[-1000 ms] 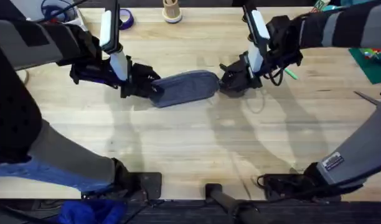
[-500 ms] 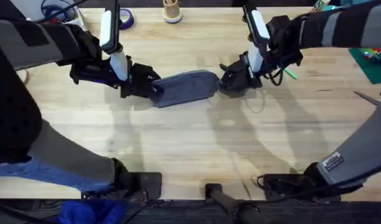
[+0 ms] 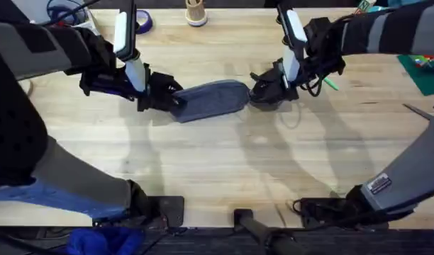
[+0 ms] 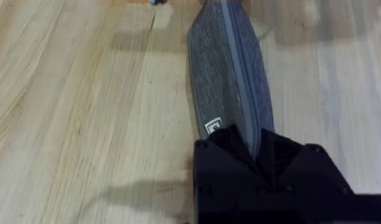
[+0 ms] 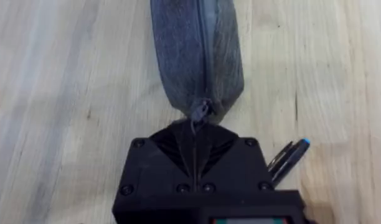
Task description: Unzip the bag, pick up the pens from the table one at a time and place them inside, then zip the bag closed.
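grey-blue fabric marks the bag, which lies near the middle of the light wooden table, a little toward 12 o'clock in the overhead view, its long axis running from about 9 o'clock to 3 o'clock and its zipper line along the top looking closed. the left gripper is at the bag's 9 o'clock end, and in the left wrist view its black fingers are pressed together on that end of the fabric, clamping it. the right gripper is at the bag's 3 o'clock end; in the right wrist view its fingers meet on the small pull tab hanging from the zipper's end, pinching it. 1 dark pen with a blue tip lies on the table just beside the right gripper's body in the right wrist view. a green pen shows in the overhead view at about 3 o'clock of the right gripper, partly hidden by the arm's cables
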You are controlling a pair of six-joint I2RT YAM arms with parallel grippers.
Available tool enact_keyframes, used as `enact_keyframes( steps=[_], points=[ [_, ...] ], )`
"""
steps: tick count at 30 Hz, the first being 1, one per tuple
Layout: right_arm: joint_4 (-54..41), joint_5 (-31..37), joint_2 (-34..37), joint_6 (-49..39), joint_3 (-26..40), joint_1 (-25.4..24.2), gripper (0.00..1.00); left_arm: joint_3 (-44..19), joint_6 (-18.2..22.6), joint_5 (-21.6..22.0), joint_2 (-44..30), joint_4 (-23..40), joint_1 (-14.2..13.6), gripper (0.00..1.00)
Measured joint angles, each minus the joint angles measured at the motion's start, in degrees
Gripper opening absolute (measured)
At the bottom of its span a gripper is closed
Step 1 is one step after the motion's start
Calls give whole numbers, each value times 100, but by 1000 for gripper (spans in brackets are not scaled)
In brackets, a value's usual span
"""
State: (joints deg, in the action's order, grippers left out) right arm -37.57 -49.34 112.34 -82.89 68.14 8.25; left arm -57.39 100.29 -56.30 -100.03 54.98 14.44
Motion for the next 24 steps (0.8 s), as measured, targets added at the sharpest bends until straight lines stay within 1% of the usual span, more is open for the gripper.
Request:
enact_keyframes(
  steps=[14,24],
  points=[
    [-181,7,-403,234,235,0,29,0,0,-1,0,-13,0,42],
    [-375,43,-423,236,599,162,28,0,0,0,2,-21,0,43]
  ],
)
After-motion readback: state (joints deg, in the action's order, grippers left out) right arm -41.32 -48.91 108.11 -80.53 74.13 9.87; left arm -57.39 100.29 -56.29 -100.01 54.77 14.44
